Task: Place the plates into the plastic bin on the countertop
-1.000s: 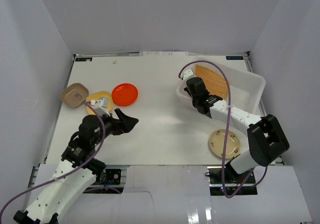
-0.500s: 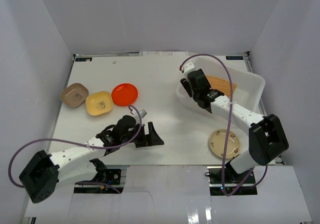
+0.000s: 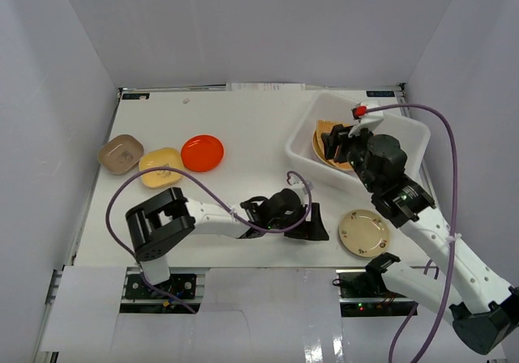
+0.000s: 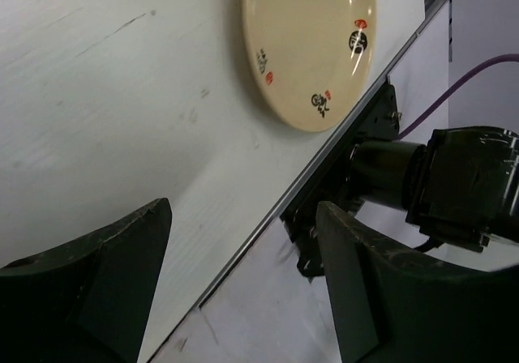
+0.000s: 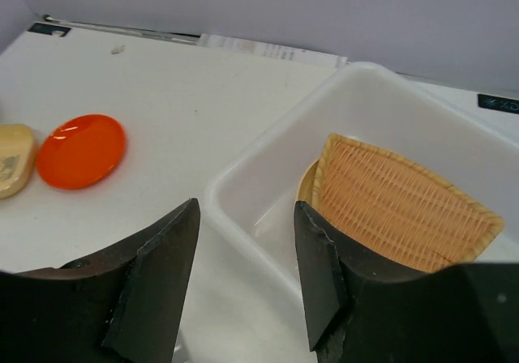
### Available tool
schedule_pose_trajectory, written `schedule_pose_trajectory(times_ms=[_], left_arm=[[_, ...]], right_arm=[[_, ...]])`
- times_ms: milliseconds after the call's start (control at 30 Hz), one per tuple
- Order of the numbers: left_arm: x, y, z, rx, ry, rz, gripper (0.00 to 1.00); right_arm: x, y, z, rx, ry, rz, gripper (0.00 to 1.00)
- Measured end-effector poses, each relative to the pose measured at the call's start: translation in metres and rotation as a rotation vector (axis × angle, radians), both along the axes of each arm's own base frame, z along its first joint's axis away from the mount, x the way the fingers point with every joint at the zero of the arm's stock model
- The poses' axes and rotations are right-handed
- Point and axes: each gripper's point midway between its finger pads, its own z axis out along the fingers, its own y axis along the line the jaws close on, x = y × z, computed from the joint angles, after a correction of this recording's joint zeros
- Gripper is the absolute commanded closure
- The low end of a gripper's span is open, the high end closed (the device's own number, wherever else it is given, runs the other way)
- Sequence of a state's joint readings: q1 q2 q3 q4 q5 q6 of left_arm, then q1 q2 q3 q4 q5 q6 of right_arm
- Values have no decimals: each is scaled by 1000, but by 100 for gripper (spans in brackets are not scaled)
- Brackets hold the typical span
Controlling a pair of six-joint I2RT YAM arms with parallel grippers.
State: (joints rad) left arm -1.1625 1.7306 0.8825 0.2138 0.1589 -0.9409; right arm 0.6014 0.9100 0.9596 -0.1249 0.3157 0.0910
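Observation:
The plastic bin [image 3: 303, 125] stands at the back right of the countertop [image 3: 259, 128]. In it lies a fan-shaped orange plate [image 5: 397, 205] on a round tan plate [image 5: 306, 186]. My right gripper [image 3: 336, 146] hovers open over the bin, its jaws [image 5: 246, 209] empty. A cream plate [image 3: 364, 232] lies near the front edge. My left gripper [image 3: 315, 225] is low just left of it, open and empty [image 4: 243, 211], and the cream plate [image 4: 312, 47] shows ahead. At the left lie red-orange [image 3: 202, 152], yellow [image 3: 160, 167] and brown [image 3: 121, 154] plates.
Grey walls close in the countertop on three sides. The left arm lies stretched along the front edge [image 4: 268, 225], its purple cable [image 3: 162, 181] looping over the surface. The right arm's base [image 4: 454, 185] sits just past that edge, beyond the cream plate.
The left arm swept right along the front edge toward the cream plate. The right gripper let go of the fan-shaped plate, which now lies in the bin, and drew back.

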Motion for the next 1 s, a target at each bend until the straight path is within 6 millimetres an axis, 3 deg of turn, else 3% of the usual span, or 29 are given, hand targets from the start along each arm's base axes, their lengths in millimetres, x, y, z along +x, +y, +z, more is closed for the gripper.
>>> schedule_pose_trajectory(times_ms=[100, 233, 400, 500, 533, 600, 667, 767, 833, 900, 1000], left_arm=[[4, -27, -8, -1, -13, -12, 28], [12, -57, -29, 21, -17, -20, 32], [28, -91, -31, 2, -37, -15, 38], [33, -101, -34, 6, -45, -5, 63], [35, -100, -39, 22, -50, 2, 81], [38, -103, -45, 31, -45, 17, 100], [40, -105, -43, 24, -45, 25, 100], [39, -99, -45, 29, -43, 37, 100], [35, -85, -44, 38, -40, 43, 100], [29, -60, -43, 63, -48, 60, 100], [15, -5, -35, 119, -57, 86, 100]], right_arm=[[-22, -1, -6, 87, 9, 41, 47], [-41, 1, -19, 155, 38, 89, 48], [-55, 6, -36, 195, 81, 135, 48], [-61, 6, -43, 217, 98, 148, 49], [-63, 6, -44, 225, 101, 153, 49], [-69, 6, -48, 240, 112, 163, 49], [-72, 6, -47, 248, 113, 170, 49], [-77, 6, -44, 263, 109, 185, 49], [-80, 7, -43, 273, 113, 196, 48], [-84, 9, -41, 285, 116, 220, 47], [-92, 20, -39, 306, 138, 286, 45]])
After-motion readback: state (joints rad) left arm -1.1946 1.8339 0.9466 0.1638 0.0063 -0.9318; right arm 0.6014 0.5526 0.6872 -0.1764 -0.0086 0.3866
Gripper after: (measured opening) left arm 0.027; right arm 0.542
